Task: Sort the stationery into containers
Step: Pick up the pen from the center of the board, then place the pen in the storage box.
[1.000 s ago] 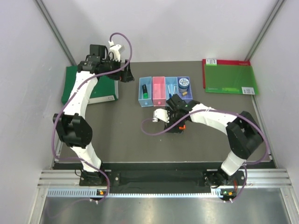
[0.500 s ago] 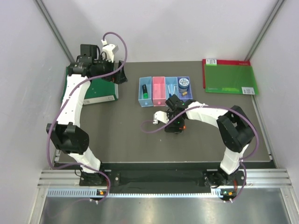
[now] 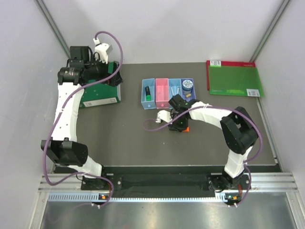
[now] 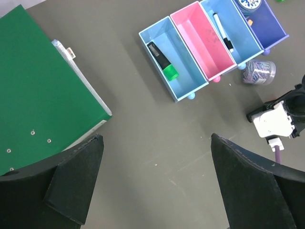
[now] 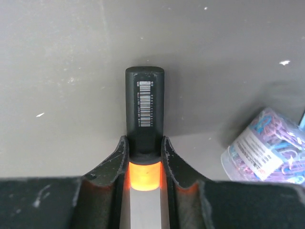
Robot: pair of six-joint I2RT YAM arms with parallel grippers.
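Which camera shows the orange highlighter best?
The right wrist camera: the orange highlighter fills the middle, pinched by the right gripper. From the top, only its orange end peeks from under that gripper. The left wrist camera does not show it.

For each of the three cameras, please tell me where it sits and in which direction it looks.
Top external: fixed above and behind the arm bases, looking down on the table; left arm and right arm show, with left gripper and right gripper.
Left wrist: held high on the left arm, looking down at the trays; its two open fingers show.
Right wrist: low over the table, looking along its fingers, shut on the orange-cap highlighter.
Shared: both wrist views show the clear clip box.
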